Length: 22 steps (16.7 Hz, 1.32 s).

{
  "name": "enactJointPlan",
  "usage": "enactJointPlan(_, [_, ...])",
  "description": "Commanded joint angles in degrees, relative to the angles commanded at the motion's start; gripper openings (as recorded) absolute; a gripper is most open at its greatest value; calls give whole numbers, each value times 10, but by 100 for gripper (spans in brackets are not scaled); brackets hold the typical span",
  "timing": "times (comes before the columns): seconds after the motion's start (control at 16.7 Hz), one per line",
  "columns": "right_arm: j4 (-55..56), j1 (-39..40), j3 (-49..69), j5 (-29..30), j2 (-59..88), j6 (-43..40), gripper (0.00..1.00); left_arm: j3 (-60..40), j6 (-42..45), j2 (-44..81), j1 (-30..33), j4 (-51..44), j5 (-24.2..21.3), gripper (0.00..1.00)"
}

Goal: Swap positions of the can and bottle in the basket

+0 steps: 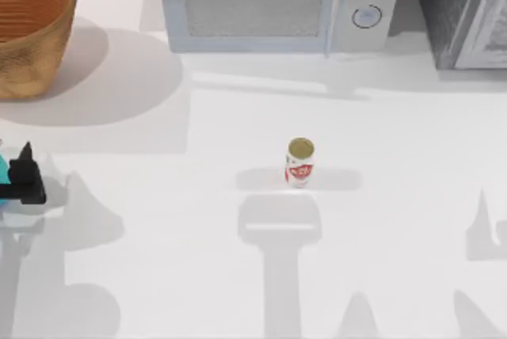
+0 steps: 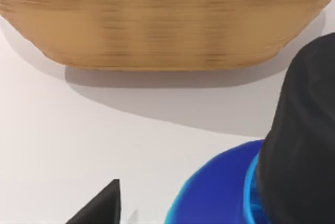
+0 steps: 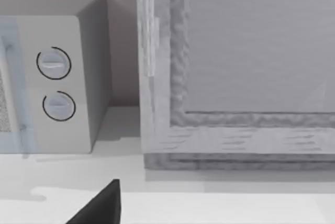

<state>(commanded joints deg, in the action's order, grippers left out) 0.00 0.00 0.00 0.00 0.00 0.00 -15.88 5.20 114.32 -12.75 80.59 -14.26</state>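
Note:
The white can (image 1: 299,162) with a red label and gold top stands upright on the table, near the middle. The woven brown basket (image 1: 32,34) sits at the far left corner, and its wall (image 2: 157,20) looms close in the left wrist view. My left gripper (image 1: 24,177) is low at the table's left edge, open, beside the teal-blue bottle (image 1: 2,169). In the left wrist view the bottle (image 2: 214,192) lies between one of the fingers (image 2: 102,205) and a large black shape, apart from that finger. The right arm's finger (image 3: 102,205) is set wide; its gripper holds nothing.
A white microwave (image 1: 277,2) stands along the back edge, with two dials (image 3: 55,82). A grey cabinet (image 1: 467,10) fills the back right corner. Arm shadows fall on the front of the table.

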Motion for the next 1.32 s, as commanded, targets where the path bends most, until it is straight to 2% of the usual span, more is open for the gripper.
enactJointPlan(0.06, [0, 0, 0, 0, 0, 0, 100, 0, 0, 0, 0, 0, 0, 100])
enactJointPlan(0.84, [0, 0, 0, 0, 0, 0, 100, 0, 0, 0, 0, 0, 0, 2])
enactJointPlan(1.32, [0, 0, 0, 0, 0, 0, 100, 0, 0, 0, 0, 0, 0, 0])
